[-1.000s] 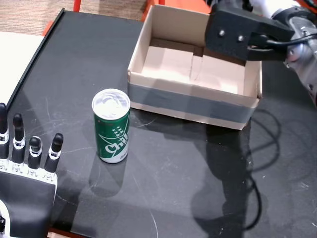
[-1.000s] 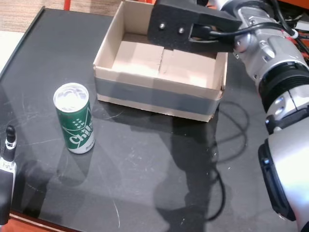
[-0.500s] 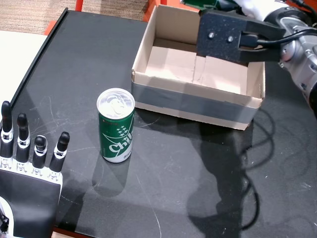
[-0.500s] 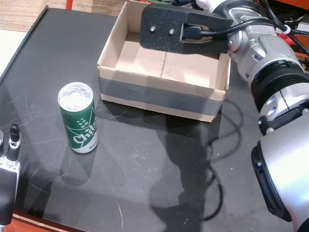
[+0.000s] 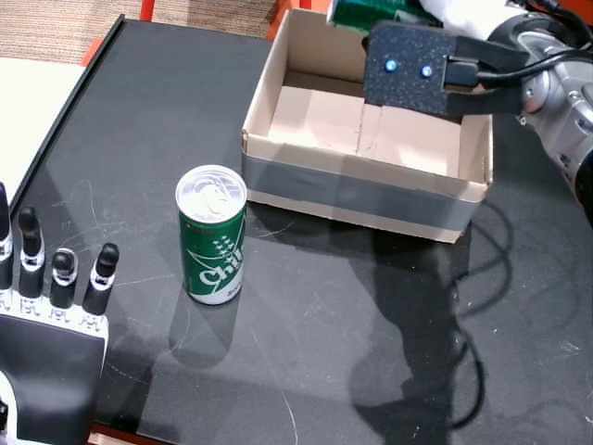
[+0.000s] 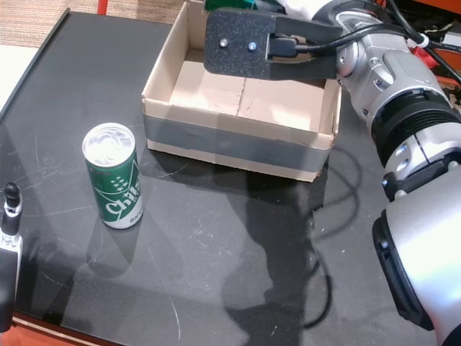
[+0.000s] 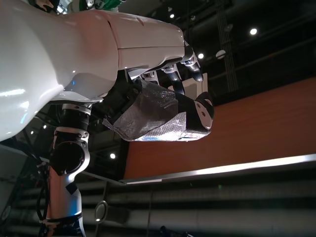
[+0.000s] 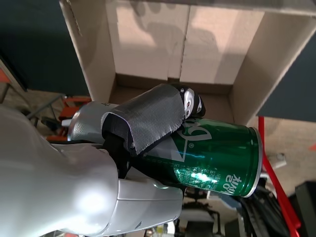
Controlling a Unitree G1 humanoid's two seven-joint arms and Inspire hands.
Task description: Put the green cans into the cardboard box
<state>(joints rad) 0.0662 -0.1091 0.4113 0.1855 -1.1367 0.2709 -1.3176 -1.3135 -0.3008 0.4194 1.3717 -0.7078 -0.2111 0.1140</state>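
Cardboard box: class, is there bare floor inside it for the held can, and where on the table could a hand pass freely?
The cardboard box is bare inside. The right hand, holding a green can, hovers over it. The table is open near the box's front; only the standing can and left hand crowd its left side.

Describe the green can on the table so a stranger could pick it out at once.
On the black table, find the open cardboard box. The green can on the table stands upright off its near left corner, untouched; the other green can is gripped in the right hand.
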